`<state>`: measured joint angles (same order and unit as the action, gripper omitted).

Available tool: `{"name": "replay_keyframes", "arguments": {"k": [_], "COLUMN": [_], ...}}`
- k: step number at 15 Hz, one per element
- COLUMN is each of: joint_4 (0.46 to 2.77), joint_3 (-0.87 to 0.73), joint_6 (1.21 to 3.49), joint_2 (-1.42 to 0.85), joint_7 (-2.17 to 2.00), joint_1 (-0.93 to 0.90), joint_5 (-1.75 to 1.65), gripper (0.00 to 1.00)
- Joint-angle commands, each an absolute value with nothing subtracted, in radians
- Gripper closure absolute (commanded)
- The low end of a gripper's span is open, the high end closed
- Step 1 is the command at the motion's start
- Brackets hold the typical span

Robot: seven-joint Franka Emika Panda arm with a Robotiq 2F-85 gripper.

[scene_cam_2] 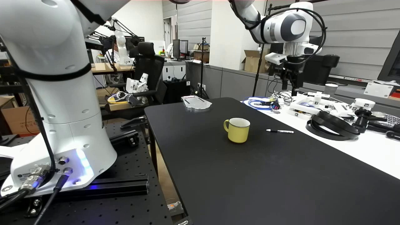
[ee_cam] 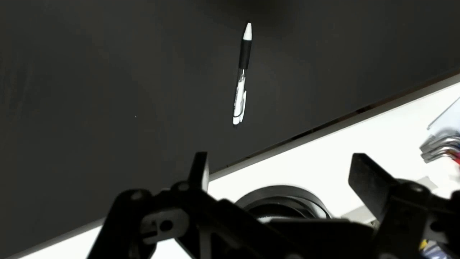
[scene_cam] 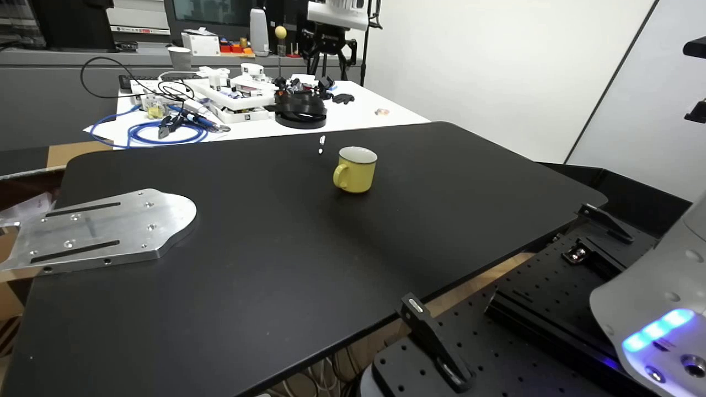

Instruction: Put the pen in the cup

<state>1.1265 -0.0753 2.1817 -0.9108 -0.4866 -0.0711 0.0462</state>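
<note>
Surface [scene_cam_2: 268, 181], black and broad, carries both things the task names. The claw [ee_cam: 280, 160] hangs beyond the cup [scene_cam_2: 238, 132], spread apart and holding nothing — so reaching for the pick-up looks like the step in hand. That cup stands upright. The pen [ee_cam: 240, 84] lies near it, not touching, tip roughly cupward. Next probably: ease toward the pen, centre over the barrel, lower — then close crosswise.
</note>
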Motion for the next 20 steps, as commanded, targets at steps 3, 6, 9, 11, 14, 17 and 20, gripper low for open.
{"name": "replay_keyframes", "arguments": {"k": [3,6,9,11,14,17,20], "joint_4": [1.040,1.034,1.032,1.026,1.013,0.999,0.988], "joint_3": [-0.082,-0.077,-0.078,-0.078,-0.069,-0.067,-0.067], "joint_6": [2.170,2.193,2.223,2.238,2.241,2.253,2.268], "joint_2": [-1.032,-1.070,-1.102,-1.125,-1.152,-1.176,-1.198], "joint_7": [-0.539,-0.531,-0.523,-0.519,-0.512,-0.512,-0.515], "joint_1": [-0.057,-0.050,-0.049,-0.050,-0.049,-0.053,-0.058], "joint_5": [0.091,0.110,0.116,0.115,0.121,0.127,0.130], "gripper": [0.00,0.00,0.00,0.00,0.00,0.00,0.00]}}
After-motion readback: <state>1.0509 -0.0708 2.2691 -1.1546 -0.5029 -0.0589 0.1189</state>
